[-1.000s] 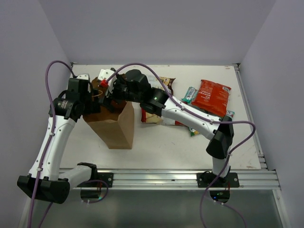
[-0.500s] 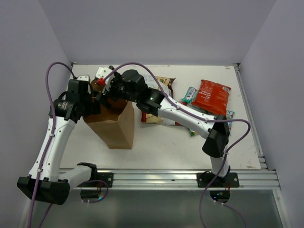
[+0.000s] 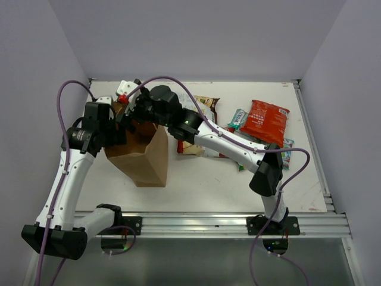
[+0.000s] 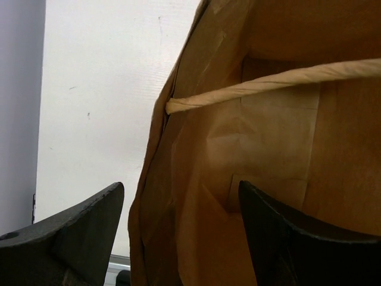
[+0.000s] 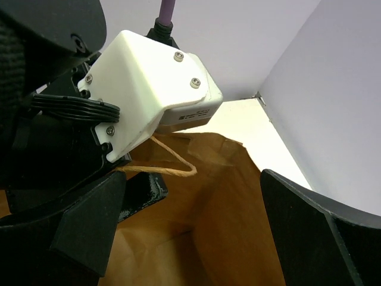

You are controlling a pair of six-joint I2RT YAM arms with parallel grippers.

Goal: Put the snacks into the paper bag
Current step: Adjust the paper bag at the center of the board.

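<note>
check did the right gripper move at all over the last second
Yes. The right gripper has shifted left and toward the table's far edge, over the mouth of the paper bag.

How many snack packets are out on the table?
6, all right of the paper bag: white-brown packet at the back, red-white packet under the right arm, teal packet, red-orange bag, teal-blue packet beside it, green packet. More may be hidden.

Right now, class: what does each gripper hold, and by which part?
Nothing is gripped. The right gripper hangs open over the mouth of the paper bag, empty. The left gripper stands open astride the bag's side wall, not pinching it.
</note>
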